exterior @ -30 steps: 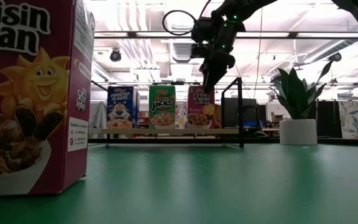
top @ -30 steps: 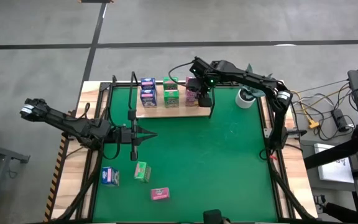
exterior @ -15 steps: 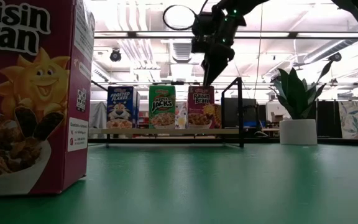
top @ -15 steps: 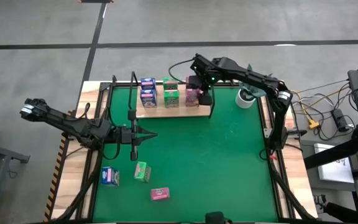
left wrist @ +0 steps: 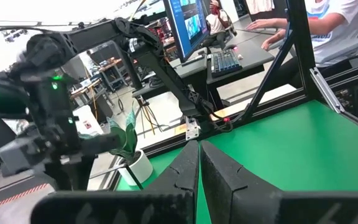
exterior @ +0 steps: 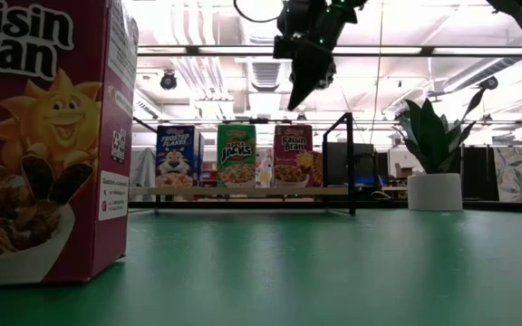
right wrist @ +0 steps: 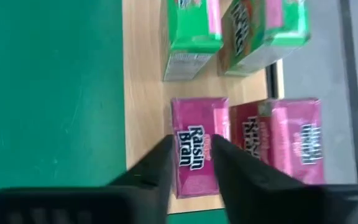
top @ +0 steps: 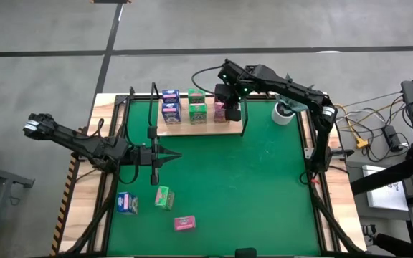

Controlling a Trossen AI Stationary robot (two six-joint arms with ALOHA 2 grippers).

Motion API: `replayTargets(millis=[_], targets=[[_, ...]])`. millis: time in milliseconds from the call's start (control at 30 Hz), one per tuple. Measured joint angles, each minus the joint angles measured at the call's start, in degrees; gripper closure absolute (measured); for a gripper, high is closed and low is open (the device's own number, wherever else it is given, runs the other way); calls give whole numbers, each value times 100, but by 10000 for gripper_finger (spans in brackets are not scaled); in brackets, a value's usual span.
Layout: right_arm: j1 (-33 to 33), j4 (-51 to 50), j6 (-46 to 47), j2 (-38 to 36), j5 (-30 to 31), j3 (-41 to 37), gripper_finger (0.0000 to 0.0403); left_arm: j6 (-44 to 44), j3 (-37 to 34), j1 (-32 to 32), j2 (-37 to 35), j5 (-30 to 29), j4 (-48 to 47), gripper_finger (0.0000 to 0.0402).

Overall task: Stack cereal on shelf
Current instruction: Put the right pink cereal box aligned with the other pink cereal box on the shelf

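The shelf (top: 214, 127) is a light-wood board at the mat's far edge. On it stand two blue boxes (top: 170, 104), two green boxes (top: 197, 105) and pink boxes (top: 221, 112). In the low view, blue (exterior: 175, 156), green (exterior: 236, 156) and pink (exterior: 293, 156) boxes stand upright in a row. My right gripper (right wrist: 191, 152) hangs nearly shut, fingers pointing down, above the near pink box (right wrist: 196, 149), and in the low view it (exterior: 299, 95) is well clear of it. A blue (top: 127, 203), a green (top: 164, 197) and a pink box (top: 184, 223) rest on the mat's near-left part. My left gripper (top: 171, 155) waits shut above the mat's left side.
A white pot with a plant (top: 284, 112) stands right of the shelf. Black rod uprights (exterior: 349, 163) frame the board's right end. The near pink box (exterior: 43, 136) fills the low view's left. A person sits at a desk beyond the table (left wrist: 328, 25).
My right gripper has risen straight up from just above the pink box on the shelf and drifted slightly toward the far edge. The pink box has stayed upright on the board.
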Motion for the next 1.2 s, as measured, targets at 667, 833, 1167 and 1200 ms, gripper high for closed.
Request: replayTargets(millis=[667,833,1167,1200], targets=[[-11,720,-191,9,603,-694,394,2,-2,0,0,0,-4,402],[-11,808,-221,11,625,-698,394,2,-2,0,0,0,-7,402],[-9,865,-306,2,623,-701,394,43,-2,0,0,0,-11,402],[-9,863,-306,-2,623,-701,394,44,-2,0,0,0,-13,402]])
